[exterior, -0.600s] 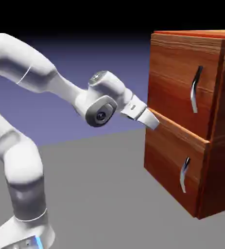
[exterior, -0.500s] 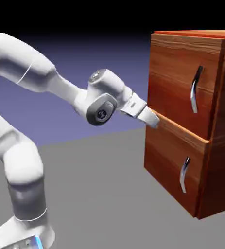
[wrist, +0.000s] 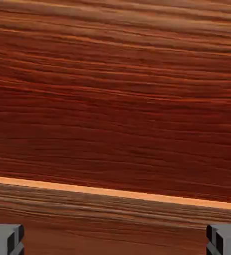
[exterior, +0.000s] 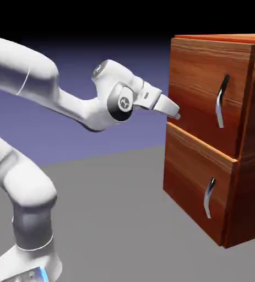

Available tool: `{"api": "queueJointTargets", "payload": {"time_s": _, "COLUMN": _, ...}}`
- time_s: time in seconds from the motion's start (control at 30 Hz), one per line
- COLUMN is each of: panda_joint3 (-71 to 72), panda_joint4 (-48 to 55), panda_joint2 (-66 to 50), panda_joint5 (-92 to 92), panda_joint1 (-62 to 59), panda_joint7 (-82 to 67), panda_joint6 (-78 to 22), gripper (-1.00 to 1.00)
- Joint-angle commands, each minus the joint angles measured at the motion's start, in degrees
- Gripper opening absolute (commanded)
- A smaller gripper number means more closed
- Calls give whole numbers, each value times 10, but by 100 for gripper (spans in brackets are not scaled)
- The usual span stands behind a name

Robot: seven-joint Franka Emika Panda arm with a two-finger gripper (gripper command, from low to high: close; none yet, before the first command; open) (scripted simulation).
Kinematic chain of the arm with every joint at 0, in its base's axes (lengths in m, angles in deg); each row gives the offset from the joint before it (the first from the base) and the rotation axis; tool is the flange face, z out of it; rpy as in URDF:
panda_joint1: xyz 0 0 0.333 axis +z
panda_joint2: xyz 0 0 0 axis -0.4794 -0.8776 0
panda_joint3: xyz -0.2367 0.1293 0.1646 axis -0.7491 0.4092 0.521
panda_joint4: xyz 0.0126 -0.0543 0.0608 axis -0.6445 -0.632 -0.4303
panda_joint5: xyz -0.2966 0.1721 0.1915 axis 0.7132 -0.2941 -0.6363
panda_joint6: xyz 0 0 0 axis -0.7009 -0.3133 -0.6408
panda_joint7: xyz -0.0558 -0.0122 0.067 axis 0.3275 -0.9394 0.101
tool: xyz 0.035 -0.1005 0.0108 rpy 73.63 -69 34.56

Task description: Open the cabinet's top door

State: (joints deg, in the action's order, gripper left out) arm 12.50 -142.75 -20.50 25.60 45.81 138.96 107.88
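Claw (exterior: 175,112) released: in the hand view both grey fingertips (wrist: 5,239) sit at the outer corners of the bottom edge, nothing between them but wood. Nothing grasped.

Cabinet (exterior: 250,182) stands directly ahead of the claw, tips just off its near front edge. Top door (exterior: 198,93) fills the hand view ahead; the pale seam (wrist: 112,191) dividing it from the lower panel (exterior: 193,182) runs just in front of and below the tips. Top door looks shut, flush with the cabinet face.

Top handle (exterior: 221,102) lies well beyond the claw, across the door face toward the far side, about level with the tips or a little above. It does not show in the hand view.

Handle's long axis is vertical; a bent bar, standing off the door face, which faces the arm's side of the scene.

Risks, as judged:
- Claw aimed at bare wood near the seam, not the handle; pressing on would only bump the panel.
- Drifting low could catch the lower handle (exterior: 209,198) instead, opening the wrong panel.
- Claw must straddle the upright bar; closing along it would slip off.
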Motion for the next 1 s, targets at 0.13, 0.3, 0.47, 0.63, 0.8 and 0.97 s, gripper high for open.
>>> {"api": "queueJointTargets", "payload": {"time_s": 0.13, "panda_joint3": -46, "panda_joint4": 23, "panda_joint2": 14, "panda_joint5": 125, "panda_joint1": 43, "panda_joint7": 94, "panda_joint6": -7, "gripper": 0}}
{"api": "queueJointTargets", "payload": {"time_s": 0.3, "panda_joint3": -93, "panda_joint4": 45, "panda_joint2": 28, "panda_joint5": 249, "panda_joint1": 86, "panda_joint7": 188, "panda_joint6": -13, "gripper": 0}}
{"api": "queueJointTargets", "payload": {"time_s": 0.47, "panda_joint3": -139, "panda_joint4": 68, "panda_joint2": 42, "panda_joint5": 374, "panda_joint1": 129, "panda_joint7": 283, "panda_joint6": -20, "gripper": 0}}
{"api": "queueJointTargets", "payload": {"time_s": 0.63, "panda_joint3": -185, "panda_joint4": 90, "panda_joint2": 57, "panda_joint5": 498, "panda_joint1": 172, "panda_joint7": 377, "panda_joint6": -27, "gripper": 0}}
{"api": "queueJointTargets", "payload": {"time_s": 0.8, "panda_joint3": -231, "panda_joint4": 113, "panda_joint2": 71, "panda_joint5": 623, "panda_joint1": 215, "panda_joint7": 471, "panda_joint6": -34, "gripper": 0}}
{"api": "queueJointTargets", "payload": {"time_s": 0.97, "panda_joint3": -278, "panda_joint4": 136, "panda_joint2": 85, "panda_joint5": 748, "panda_joint1": 257, "panda_joint7": 565, "panda_joint6": -40, "gripper": 0}}
